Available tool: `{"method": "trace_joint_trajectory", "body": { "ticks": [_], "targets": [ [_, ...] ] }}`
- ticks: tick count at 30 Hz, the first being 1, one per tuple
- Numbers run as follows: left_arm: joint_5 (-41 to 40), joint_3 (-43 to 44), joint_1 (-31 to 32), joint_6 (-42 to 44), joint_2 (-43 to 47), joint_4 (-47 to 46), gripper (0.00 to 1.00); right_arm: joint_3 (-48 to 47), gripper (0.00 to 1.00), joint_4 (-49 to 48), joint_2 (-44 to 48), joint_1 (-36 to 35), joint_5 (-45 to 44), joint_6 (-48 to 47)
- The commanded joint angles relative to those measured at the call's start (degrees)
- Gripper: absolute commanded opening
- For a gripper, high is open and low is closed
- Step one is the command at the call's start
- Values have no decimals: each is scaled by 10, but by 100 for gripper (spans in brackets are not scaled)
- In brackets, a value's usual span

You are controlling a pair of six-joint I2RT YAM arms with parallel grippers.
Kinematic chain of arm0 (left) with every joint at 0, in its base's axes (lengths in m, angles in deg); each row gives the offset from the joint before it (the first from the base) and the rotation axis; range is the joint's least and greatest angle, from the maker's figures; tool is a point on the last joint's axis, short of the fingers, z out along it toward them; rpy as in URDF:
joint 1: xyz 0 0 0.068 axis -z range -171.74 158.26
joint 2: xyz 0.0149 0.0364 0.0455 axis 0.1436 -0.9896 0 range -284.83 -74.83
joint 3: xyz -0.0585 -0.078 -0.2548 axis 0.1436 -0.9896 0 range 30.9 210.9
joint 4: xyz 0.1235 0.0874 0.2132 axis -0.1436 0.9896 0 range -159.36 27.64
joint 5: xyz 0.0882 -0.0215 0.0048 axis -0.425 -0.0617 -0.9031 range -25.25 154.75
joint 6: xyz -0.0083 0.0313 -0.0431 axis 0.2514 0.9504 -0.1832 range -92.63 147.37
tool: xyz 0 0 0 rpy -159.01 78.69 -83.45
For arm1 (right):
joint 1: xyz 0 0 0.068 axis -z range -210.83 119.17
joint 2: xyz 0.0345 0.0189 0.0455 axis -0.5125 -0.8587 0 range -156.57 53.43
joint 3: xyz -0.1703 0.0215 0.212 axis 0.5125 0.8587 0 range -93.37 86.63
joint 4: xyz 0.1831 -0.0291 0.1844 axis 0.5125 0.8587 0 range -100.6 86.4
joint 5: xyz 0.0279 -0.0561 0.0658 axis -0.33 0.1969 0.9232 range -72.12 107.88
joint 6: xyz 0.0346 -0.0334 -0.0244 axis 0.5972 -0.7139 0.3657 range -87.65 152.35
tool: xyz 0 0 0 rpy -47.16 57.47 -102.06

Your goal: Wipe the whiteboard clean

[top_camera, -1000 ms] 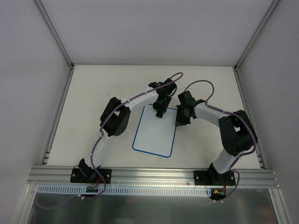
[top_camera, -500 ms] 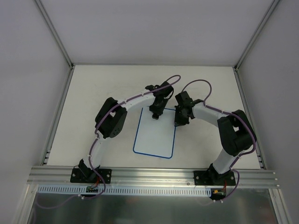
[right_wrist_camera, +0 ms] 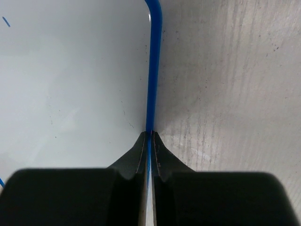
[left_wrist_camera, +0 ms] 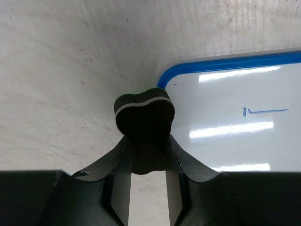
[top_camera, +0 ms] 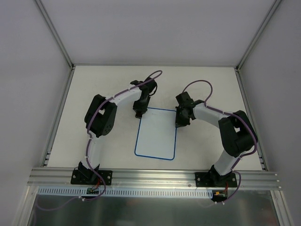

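The whiteboard [top_camera: 156, 134], white with a thin blue rim, lies flat on the table between the arms. My left gripper [top_camera: 139, 113] is shut on a small black eraser block [left_wrist_camera: 144, 115] with a pale stripe, which sits just off the board's far-left corner. The left wrist view shows that corner [left_wrist_camera: 162, 80] and a short blue mark [left_wrist_camera: 265, 111] on the face. My right gripper [top_camera: 178, 123] is shut on the board's right rim [right_wrist_camera: 153, 70] and pinches the thin blue edge. The right wrist view shows a mostly blank face [right_wrist_camera: 70, 84] with a tiny blue mark [right_wrist_camera: 5, 21].
The pale speckled table [top_camera: 94, 94] is walled by white panels with aluminium posts [top_camera: 56, 35]. An aluminium rail [top_camera: 155, 176] runs along the near edge at the arm bases.
My left gripper has swept left with the eraser, from the middle of the board's far edge to just off its far-left corner. The board has turned slightly. The right gripper has held its place.
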Motion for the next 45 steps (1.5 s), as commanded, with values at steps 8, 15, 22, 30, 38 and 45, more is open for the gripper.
{"method": "trace_joint_trajectory", "body": {
  "ticks": [8,15,22,30,38,45],
  "targets": [
    [10,53,43,9,11,53,0,9,0,73,-22,1,-53,-14],
    [22,38,71,8,-19,53,0,9,0,73,-20,1,-54,-16],
    [44,54,99,10,-61,54,0,4,0,73,-25,-1,-50,-18],
    [79,130,109,13,-98,53,0,0,0,72,-26,-4,-50,-19],
    [135,203,112,15,-134,53,0,-2,0,72,-30,-6,-44,-18],
    [142,218,119,22,-150,53,0,-4,0,72,-31,-6,-44,-18]
  ]
}}
